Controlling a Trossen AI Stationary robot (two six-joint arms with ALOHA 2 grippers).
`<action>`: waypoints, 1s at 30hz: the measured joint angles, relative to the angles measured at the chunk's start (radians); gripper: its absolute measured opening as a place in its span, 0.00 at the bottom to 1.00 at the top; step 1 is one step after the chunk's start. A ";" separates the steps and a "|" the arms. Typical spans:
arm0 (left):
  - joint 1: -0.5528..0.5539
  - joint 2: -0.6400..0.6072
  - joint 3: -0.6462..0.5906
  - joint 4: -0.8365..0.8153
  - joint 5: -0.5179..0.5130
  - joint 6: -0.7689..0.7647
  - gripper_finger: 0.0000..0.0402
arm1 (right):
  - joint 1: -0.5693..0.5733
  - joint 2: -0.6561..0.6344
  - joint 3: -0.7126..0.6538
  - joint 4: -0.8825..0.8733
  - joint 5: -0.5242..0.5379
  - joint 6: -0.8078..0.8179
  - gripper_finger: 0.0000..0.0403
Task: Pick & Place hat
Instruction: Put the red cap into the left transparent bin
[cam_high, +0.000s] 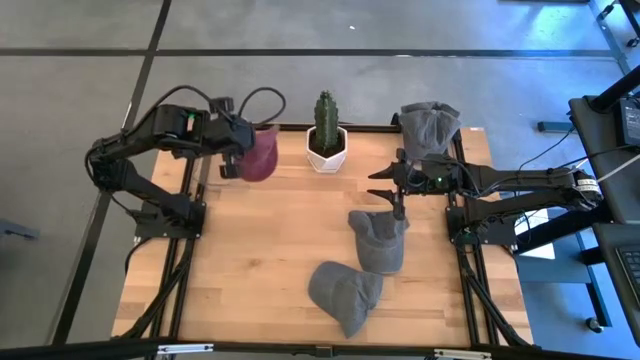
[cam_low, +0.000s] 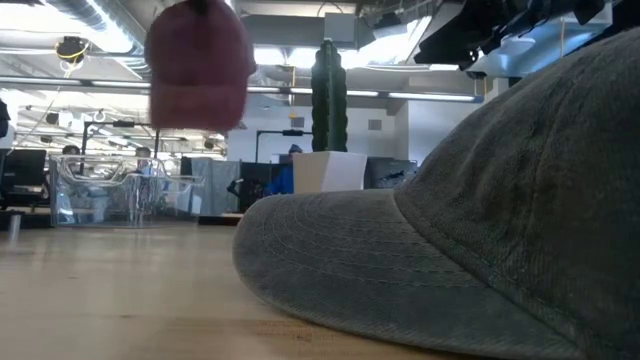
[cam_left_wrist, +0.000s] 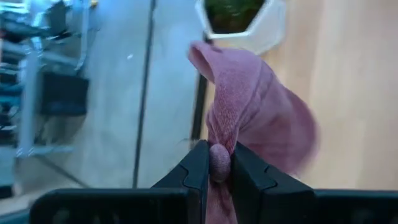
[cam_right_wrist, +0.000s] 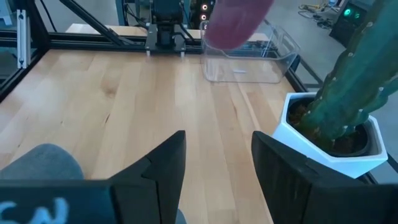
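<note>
A maroon hat (cam_high: 259, 156) hangs from my left gripper (cam_left_wrist: 219, 167) over the table's far left corner; the low view shows the maroon hat (cam_low: 198, 65) well above the table top. My right gripper (cam_right_wrist: 214, 165) is open and holds nothing. It hovers at the far edge of a grey hat (cam_high: 378, 241) that lies on the table. A second grey hat (cam_high: 345, 291) lies nearer the near edge and fills the low view (cam_low: 480, 240). A third grey hat (cam_high: 431, 124) sits at the far right corner. My left gripper is shut on a bunched fold of the maroon hat's cloth (cam_left_wrist: 219, 158), pinched between the two fingers (cam_left_wrist: 198, 168). The hat is lifted clear of the table and hangs slack past the fingertips, with its brim farther out.
A cactus (cam_high: 324, 112) in a white pot (cam_high: 326, 155) stands at the middle of the far edge, between the arms. A clear plastic bin (cam_right_wrist: 249, 59) sits at the table's left side, below the maroon hat. Bare wood lies in the left and middle of the table (cam_high: 260, 250).
</note>
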 joint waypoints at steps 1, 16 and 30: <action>0.010 0.000 0.000 0.002 -0.016 0.001 0.09 | 0.000 0.000 0.000 0.001 0.000 0.000 0.46; 0.140 -0.006 -0.040 0.003 -0.355 0.240 0.09 | 0.000 0.000 0.000 0.021 0.078 -0.003 0.46; 0.203 -0.036 -0.299 0.004 -0.493 0.240 0.09 | 0.000 0.000 0.000 0.026 0.079 -0.008 0.46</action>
